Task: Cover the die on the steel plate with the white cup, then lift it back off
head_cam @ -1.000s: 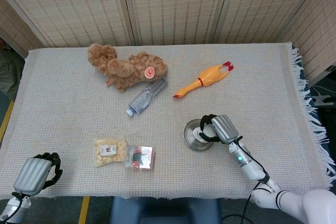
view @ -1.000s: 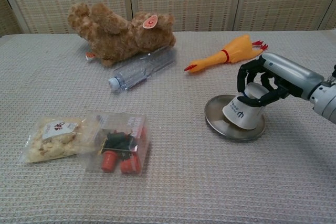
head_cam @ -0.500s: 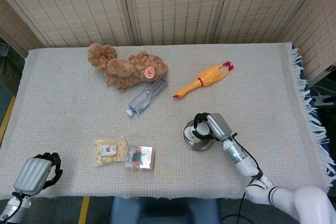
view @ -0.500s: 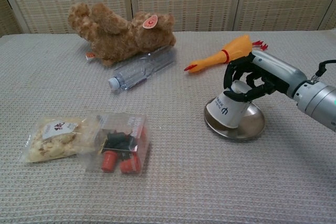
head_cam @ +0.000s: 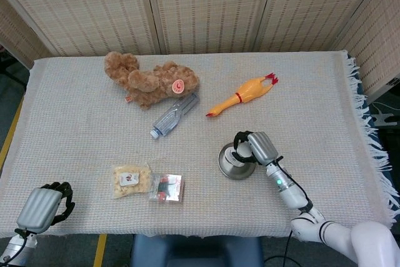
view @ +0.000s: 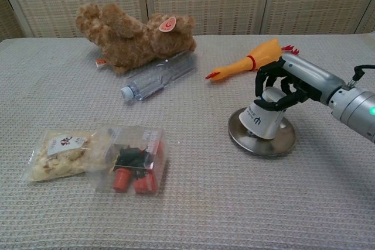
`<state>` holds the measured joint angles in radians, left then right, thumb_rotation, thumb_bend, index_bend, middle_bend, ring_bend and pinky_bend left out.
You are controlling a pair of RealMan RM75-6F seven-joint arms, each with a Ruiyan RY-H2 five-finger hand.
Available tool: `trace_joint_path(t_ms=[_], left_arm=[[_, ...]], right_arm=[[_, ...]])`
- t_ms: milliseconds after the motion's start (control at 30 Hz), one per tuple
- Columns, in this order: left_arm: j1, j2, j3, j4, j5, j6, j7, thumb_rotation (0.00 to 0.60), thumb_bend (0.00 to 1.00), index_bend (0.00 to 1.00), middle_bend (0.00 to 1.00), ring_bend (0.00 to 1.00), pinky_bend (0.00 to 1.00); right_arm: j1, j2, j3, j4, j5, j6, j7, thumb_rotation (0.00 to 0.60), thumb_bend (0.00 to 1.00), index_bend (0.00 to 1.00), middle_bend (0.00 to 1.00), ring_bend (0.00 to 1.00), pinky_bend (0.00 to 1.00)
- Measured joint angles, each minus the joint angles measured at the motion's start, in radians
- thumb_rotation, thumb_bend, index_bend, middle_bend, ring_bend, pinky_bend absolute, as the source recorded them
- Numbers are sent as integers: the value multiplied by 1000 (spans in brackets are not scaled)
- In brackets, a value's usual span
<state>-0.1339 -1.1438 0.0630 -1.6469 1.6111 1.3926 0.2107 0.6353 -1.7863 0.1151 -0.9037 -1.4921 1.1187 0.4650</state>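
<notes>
My right hand (view: 285, 88) holds the white cup (view: 262, 117) upside down, tilted on the steel plate (view: 258, 142). My left hand (head_cam: 45, 206), far from the plate, is curled shut, empty.

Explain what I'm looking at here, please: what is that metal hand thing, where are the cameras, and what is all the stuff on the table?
This is a robot with two arms, each ending in a mechanical hand with fingers; a person steers it remotely. One picture looks down from a camera on its head, the other looks forward from its chest.

The right hand grips an upside-down white paper cup, tilted over a round steel plate. The die it should cover cannot be seen. The left hand rests at the near table edge, fingers curled, holding nothing.

Also on the woven grey tablecloth lie a brown teddy bear, a clear plastic bottle on its side, a yellow rubber chicken, a clear bag of pale snacks and a clear bag of small red and black items.
</notes>
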Motion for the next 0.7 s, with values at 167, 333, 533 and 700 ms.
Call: trace_joint_path(t_ms=[167, 333, 533, 700], left_arm=[[0, 0, 0, 0, 0, 0, 2, 600, 366, 278, 450, 437, 573], [0, 0, 1, 0, 0, -1, 2, 600, 366, 278, 450, 437, 573], [0, 0, 3, -1, 4, -1, 5, 600, 366, 278, 450, 437, 573], [0, 1, 1, -2, 0, -1, 4, 600, 366, 278, 450, 437, 573]], right_arm=[[6, -4, 10, 0, 27, -36, -46, 600, 278, 646, 556, 542, 768], [15, 22, 10, -64, 44, -98, -33, 600, 278, 632, 556, 542, 769], [24, 36, 8, -114, 45, -139, -27, 600, 279, 630, 556, 542, 768], [27, 24, 3, -101, 35, -109, -102, 600, 278, 630, 556, 542, 769]])
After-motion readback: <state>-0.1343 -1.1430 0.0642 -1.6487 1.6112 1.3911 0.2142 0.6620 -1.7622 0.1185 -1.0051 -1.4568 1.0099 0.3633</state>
